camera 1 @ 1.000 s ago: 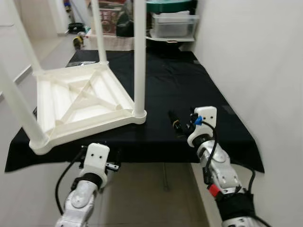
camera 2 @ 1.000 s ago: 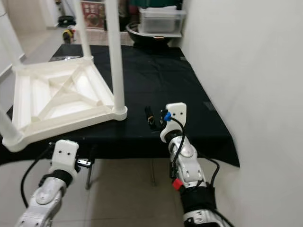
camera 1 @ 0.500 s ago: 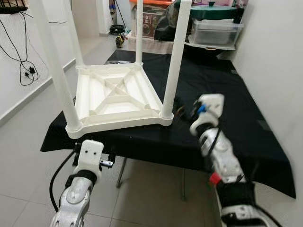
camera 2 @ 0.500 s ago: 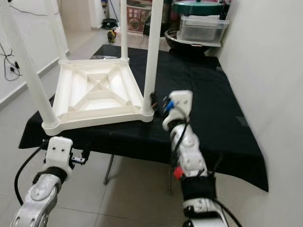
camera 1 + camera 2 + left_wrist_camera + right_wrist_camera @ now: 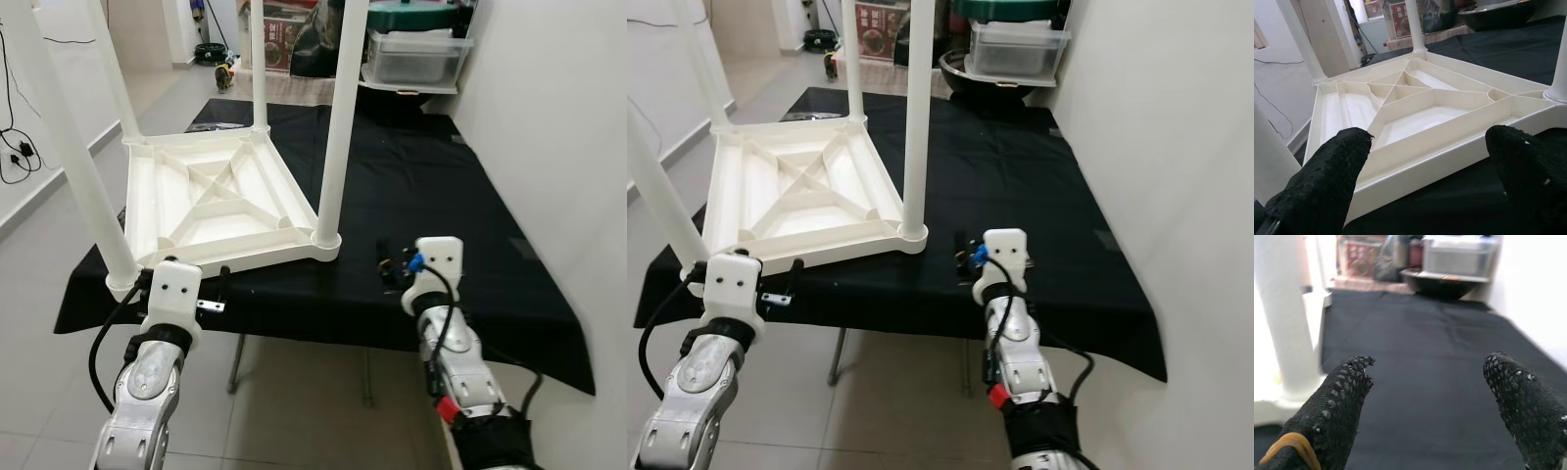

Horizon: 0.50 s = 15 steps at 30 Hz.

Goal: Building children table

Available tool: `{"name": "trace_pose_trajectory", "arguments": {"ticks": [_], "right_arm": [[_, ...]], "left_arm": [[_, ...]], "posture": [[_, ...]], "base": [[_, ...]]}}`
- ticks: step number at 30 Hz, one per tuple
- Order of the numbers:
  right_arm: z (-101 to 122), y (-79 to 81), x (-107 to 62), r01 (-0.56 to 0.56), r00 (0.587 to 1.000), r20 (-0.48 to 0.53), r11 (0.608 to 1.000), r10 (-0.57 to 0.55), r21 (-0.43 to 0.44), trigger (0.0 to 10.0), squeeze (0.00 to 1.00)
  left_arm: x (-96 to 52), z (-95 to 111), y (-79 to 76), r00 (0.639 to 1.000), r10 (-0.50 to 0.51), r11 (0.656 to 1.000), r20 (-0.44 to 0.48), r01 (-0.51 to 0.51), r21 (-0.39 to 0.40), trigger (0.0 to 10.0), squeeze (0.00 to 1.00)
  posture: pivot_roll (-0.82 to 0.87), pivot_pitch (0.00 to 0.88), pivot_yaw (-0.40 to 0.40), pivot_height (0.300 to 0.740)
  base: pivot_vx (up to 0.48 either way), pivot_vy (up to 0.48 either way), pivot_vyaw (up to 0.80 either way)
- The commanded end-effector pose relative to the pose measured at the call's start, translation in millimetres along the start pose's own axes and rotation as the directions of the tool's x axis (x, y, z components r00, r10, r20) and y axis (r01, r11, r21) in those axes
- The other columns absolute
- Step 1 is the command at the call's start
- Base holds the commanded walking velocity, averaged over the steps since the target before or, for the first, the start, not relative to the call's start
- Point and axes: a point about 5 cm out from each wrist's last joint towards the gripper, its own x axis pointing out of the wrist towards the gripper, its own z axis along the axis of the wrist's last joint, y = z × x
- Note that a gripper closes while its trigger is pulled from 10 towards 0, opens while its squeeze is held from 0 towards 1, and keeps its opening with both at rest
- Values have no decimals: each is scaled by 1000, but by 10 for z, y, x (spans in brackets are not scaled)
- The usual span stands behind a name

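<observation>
Grippers first: the left gripper (image 5: 1425,161) is spread wide, its two black textured fingers (image 5: 1327,176) holding nothing, poised at the near edge of the white plastic children's table (image 5: 211,201). From the head views that left gripper (image 5: 186,294) sits just in front of the table's near rim, close to the near-left leg, and I cannot tell whether it touches. The right gripper (image 5: 1435,396) is likewise parted and empty, two black fingers (image 5: 1332,406) hovering just above the black cloth (image 5: 1420,342), with a thin yellow band around the base of one. In the head view it (image 5: 397,269) hangs over the near part of the cloth, just beside the table's near-right corner but apart from it.

That small table lies upside down, its ribbed underside with crossed braces facing up. Four round white legs stand upright, one at each corner: near-right leg (image 5: 335,117), near-left leg (image 5: 73,157), and two far ones (image 5: 257,69). It rests on the left half of the cloth-covered work table (image 5: 470,225), which stands against a white wall (image 5: 558,127).

Farther back sit one clear plastic storage box (image 5: 411,61) with a green lid (image 5: 411,17) above it, and a dark bowl-shaped vessel (image 5: 994,88) below. Pale tiled floor (image 5: 294,392) spreads around.
</observation>
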Motion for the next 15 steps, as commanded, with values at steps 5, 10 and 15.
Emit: {"name": "trace_pose_trajectory", "arguments": {"ticks": [5, 10, 15], "right_arm": [[90, -99, 88, 52, 998, 29, 999, -52, -8, 10000, 0], [106, -153, 111, 80, 996, 29, 997, -80, -9, 10000, 0], [100, -143, 114, 82, 996, 26, 997, -81, -7, 10000, 0]], "left_arm": [[44, 35, 65, 1000, 20, 999, 14, -20, 29, 10000, 0], [45, 64, 32, 1000, 7, 999, 18, -8, 38, 10000, 0], [55, 69, 23, 1000, 7, 999, 17, -8, 41, 10000, 0]], "posture": [[85, 0, -85, 740], [84, 0, -85, 740], [83, 0, -84, 740]], "base": [[0, 0, 0], [0, 0, 0], [97, 0, 0]]}}
